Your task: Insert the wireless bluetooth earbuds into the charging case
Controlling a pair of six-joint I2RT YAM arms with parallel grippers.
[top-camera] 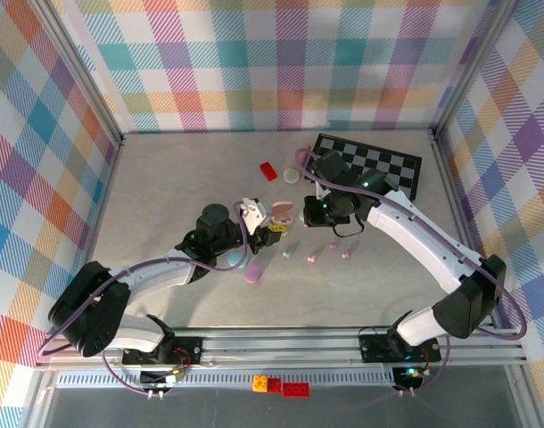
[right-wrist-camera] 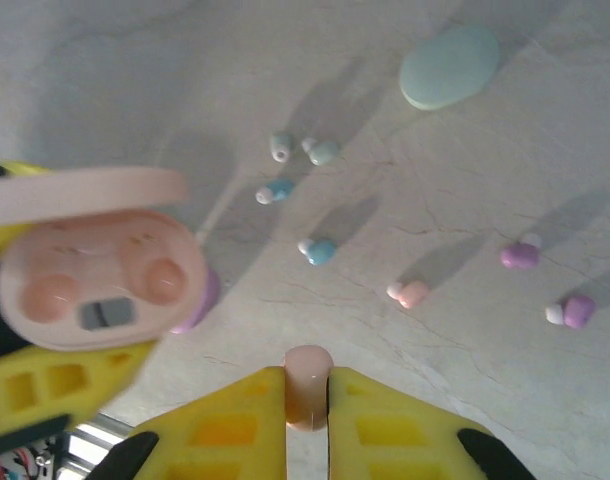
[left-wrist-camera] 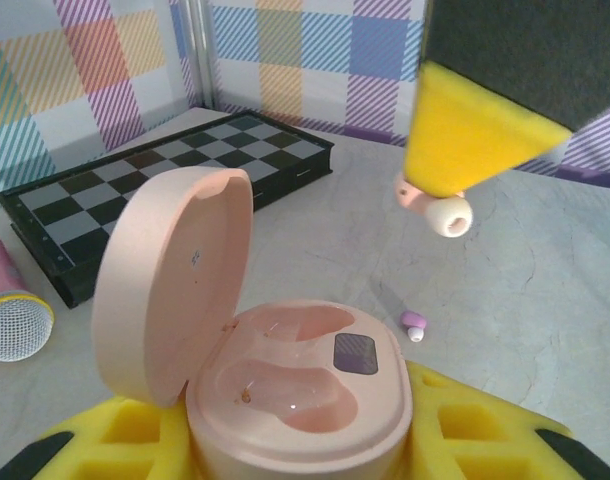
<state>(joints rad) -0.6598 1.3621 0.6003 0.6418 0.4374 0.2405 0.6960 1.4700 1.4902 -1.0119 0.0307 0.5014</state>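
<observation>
My left gripper point(left-wrist-camera: 305, 440) point(top-camera: 257, 219) is shut on the base of an open pink charging case point(left-wrist-camera: 297, 385) point(right-wrist-camera: 100, 275) point(top-camera: 282, 212); its lid point(left-wrist-camera: 170, 280) stands up and both wells are bare. My right gripper point(right-wrist-camera: 308, 395) point(top-camera: 319, 211) is shut on a pink earbud point(right-wrist-camera: 308, 380) point(left-wrist-camera: 440, 208), which hangs above and to the right of the case, apart from it. Loose earbuds lie on the table: a whitish-mint pair point(right-wrist-camera: 282, 147), two teal ones point(right-wrist-camera: 318, 250), a pink one point(right-wrist-camera: 412, 293) and two purple ones point(right-wrist-camera: 573, 311) point(left-wrist-camera: 413, 325).
A mint case point(right-wrist-camera: 450, 65) and a purple case point(top-camera: 254, 271) lie shut on the table near the left gripper. A folded chessboard point(top-camera: 372, 168) point(left-wrist-camera: 165, 185), a toy microphone point(left-wrist-camera: 10, 320) and a red brick point(top-camera: 268, 170) sit at the back. Plaid walls enclose the table.
</observation>
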